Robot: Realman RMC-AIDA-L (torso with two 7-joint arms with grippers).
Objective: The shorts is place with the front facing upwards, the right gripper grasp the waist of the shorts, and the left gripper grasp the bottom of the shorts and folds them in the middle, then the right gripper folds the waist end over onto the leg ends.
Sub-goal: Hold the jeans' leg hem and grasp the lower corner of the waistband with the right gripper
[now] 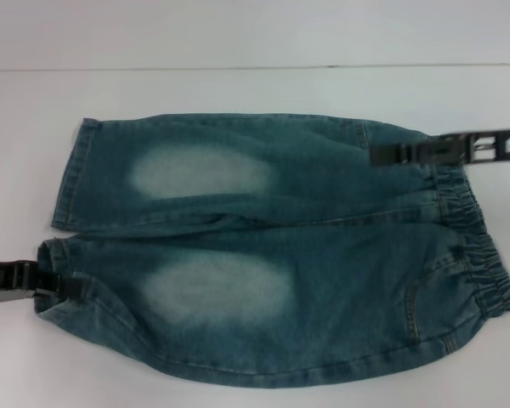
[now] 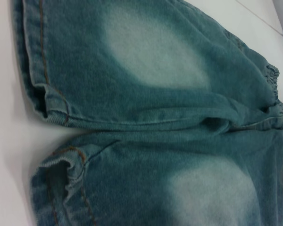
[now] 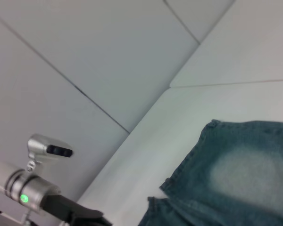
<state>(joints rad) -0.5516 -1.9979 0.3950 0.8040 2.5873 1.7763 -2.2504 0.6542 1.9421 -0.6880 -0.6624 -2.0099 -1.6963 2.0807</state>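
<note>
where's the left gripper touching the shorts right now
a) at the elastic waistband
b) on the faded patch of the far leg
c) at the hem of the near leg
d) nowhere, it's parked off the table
c: in the head view the left gripper sits at the hem of the near leg of the denim shorts, while the right gripper is over at the elastic waistband end.

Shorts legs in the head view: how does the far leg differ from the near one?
The far leg lies flat, its hem untouched; the near leg has the left pincer at its hem, which looks bunched. The near leg's faded patch is larger. Both are blue denim, hems pointing to the robot's left.
</note>
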